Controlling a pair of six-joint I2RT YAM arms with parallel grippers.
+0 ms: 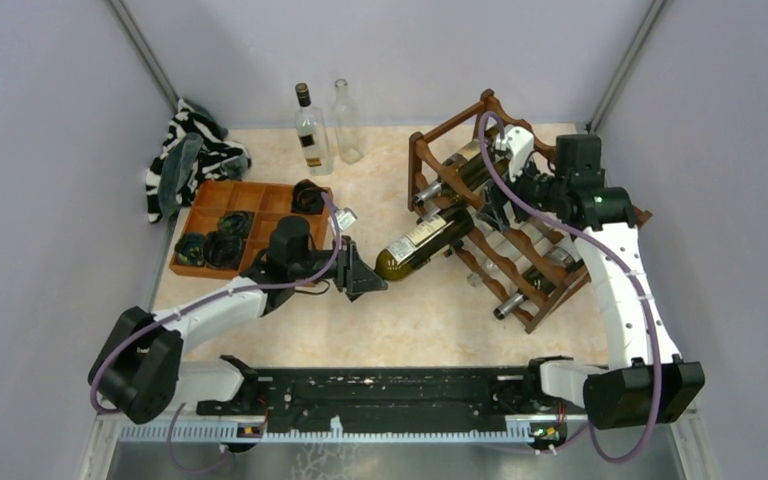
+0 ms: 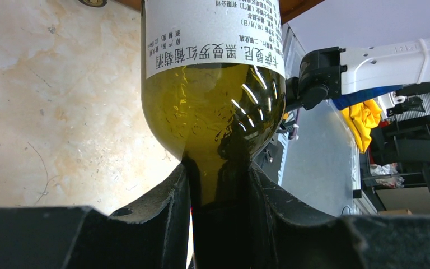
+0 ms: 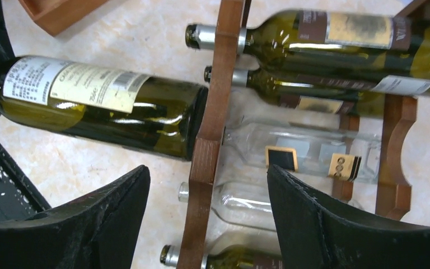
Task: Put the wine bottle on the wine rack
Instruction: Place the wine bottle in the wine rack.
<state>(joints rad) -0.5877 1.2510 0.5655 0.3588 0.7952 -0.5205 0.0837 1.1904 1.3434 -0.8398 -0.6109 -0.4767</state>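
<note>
Your left gripper [image 2: 218, 175] fills the bottom of its own wrist view, and its black fingers [image 2: 162, 213] are clamped on the neck of the wine bottle [image 2: 213, 101], just below the green shoulder. From above, that bottle lies nearly level near the middle of the table [image 1: 400, 330], with its neck pointing toward 8 o'clock and its base toward 2 o'clock. In your right wrist view, the base sits right at the front rail of the wine rack [image 3: 223, 84]; you cannot tell whether glass and wood touch. None of the bottle's body is past that rail. Your right gripper [image 3: 207, 168] hangs over the rack with its fingers [image 3: 106, 218] well apart, one on each side of the rail, holding nothing. The rack stands at 2 o'clock on the table and is turned at an angle. It already carries several bottles lying down, among them a labelled green bottle [image 3: 336, 33] on the upper tier and a clear bottle [image 3: 302, 148] below it. At 10 o'clock sits an orange-brown compartment tray [image 1: 222, 195] holding some dark rolled items [image 1: 210, 248]. A black-and-white striped cloth [image 1: 185, 150] is bunched just beyond it in the far left corner. At 12 o'clock, two bottles stand upright close together against the back wall: a dark-capped bottle [image 1: 312, 135] and an empty clear one [image 1: 348, 125].
</note>
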